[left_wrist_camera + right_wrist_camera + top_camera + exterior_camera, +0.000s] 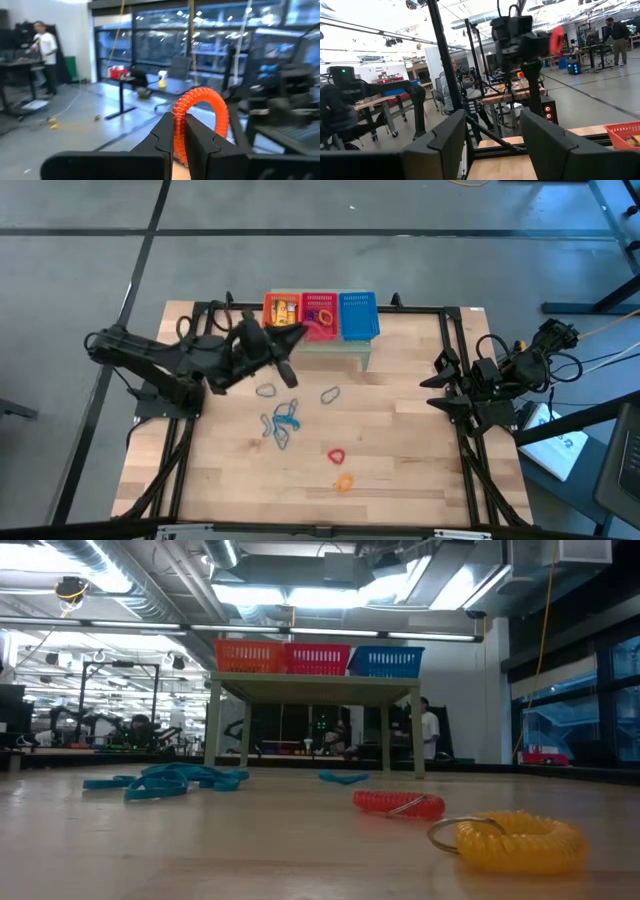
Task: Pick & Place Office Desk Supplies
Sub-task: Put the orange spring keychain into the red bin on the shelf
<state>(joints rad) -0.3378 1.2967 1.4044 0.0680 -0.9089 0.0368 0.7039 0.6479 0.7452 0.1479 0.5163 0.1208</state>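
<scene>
My left gripper [297, 333] is raised above the table beside the red mesh basket [319, 310] and is shut on an orange-red coil loop [200, 102]. The right wrist view shows that gripper [520, 37] high up with the loop [556, 40] at its tip. The other supplies lie flat on the table: blue loops [283, 425], a red loop [337, 455] and an orange-yellow loop [344, 482]. Small yellow-orange blocks sit in the orange basket [282, 308]. My right gripper [492, 145] waits open at the table's right edge [450, 385]. My left gripper pinches the orange-red coil loop between its two shut fingers [200, 142], on the lower part of the ring [179, 125]. The fingers reach out about level, toward the table's far right. The loop is lifted clear and stands up from the fingertips.
Orange, red and blue [358, 315] mesh baskets stand in a row on a small pale green stand [340, 350] at the table's far edge. A black frame [450, 340] runs around the table. Bare wood lies at the near left and right of the loops.
</scene>
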